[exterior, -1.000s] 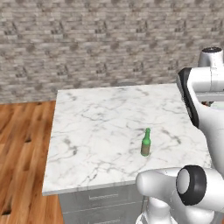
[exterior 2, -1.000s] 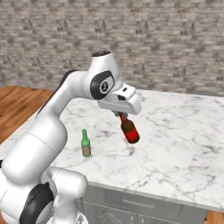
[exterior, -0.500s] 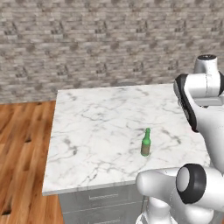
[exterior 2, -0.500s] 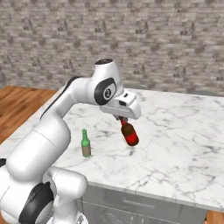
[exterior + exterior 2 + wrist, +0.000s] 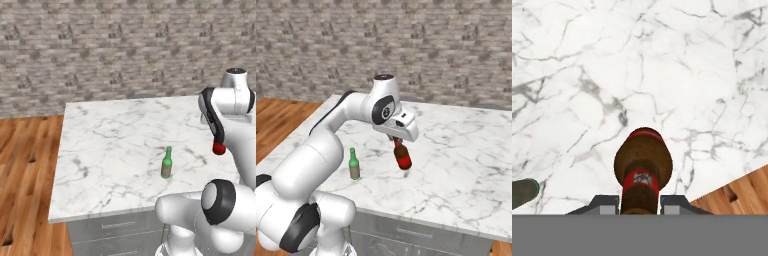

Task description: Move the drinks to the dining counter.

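Note:
My gripper (image 5: 397,143) is shut on the neck of the red-brown beer bottle (image 5: 402,157), which hangs slightly tilted just above the dining counter (image 5: 466,165), right of centre. In the hand view the beer bottle (image 5: 643,167) stands between the two fingertips (image 5: 605,205), seen from above over white marble. Its red base (image 5: 218,148) peeks out beside the arm in the left base view. A green glass bottle (image 5: 354,165) stands upright on the counter to the left of the held one, also seen as the green bottle (image 5: 167,163) and as the green bottle's cap (image 5: 522,193).
The marble slab (image 5: 110,150) has free edges at front and left, over grey drawer fronts (image 5: 115,230). Wood floor (image 5: 25,165) lies to the left and the floor (image 5: 737,192) shows past the counter's edge. A stone-brick wall (image 5: 446,50) runs behind.
The arm has lowered the beer bottle a little toward the counter, and its upper joints have shifted. The green bottle has stayed put.

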You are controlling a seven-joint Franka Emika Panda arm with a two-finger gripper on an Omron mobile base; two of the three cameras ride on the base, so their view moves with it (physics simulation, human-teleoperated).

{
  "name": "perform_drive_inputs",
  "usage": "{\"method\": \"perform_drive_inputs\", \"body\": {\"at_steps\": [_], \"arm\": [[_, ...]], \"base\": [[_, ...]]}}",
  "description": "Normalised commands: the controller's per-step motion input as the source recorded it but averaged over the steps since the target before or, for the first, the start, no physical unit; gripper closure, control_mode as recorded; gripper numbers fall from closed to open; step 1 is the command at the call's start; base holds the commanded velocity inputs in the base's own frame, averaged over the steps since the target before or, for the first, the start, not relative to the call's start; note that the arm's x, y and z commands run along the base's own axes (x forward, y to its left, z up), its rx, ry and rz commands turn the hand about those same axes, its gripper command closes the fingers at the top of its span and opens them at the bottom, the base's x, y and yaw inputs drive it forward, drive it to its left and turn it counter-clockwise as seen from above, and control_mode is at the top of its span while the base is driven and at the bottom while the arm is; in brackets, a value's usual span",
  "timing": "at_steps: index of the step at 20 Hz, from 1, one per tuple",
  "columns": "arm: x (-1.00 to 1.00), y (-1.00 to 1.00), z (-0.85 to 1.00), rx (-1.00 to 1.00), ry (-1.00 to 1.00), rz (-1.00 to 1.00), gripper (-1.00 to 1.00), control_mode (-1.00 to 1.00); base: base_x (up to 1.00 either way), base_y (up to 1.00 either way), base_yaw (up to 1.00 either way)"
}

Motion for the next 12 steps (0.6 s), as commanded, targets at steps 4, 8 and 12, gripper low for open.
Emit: {"method": "perform_drive_inputs", "body": {"at_steps": [4, 8, 12], "arm": [[0.17, 0.01, -0.29, 0.0, 0.01, -0.07, 1.0, -1.0], [0.26, 0.0, -0.29, -0.01, 0.05, -0.05, 1.0, -1.0], [0.27, 0.0, -0.23, 0.0, 0.03, -0.01, 1.0, -1.0]], "base": [[0.0, 0.0, 0.0], [0.0, 0.0, 0.0], [0.0, 0.0, 0.0]]}}
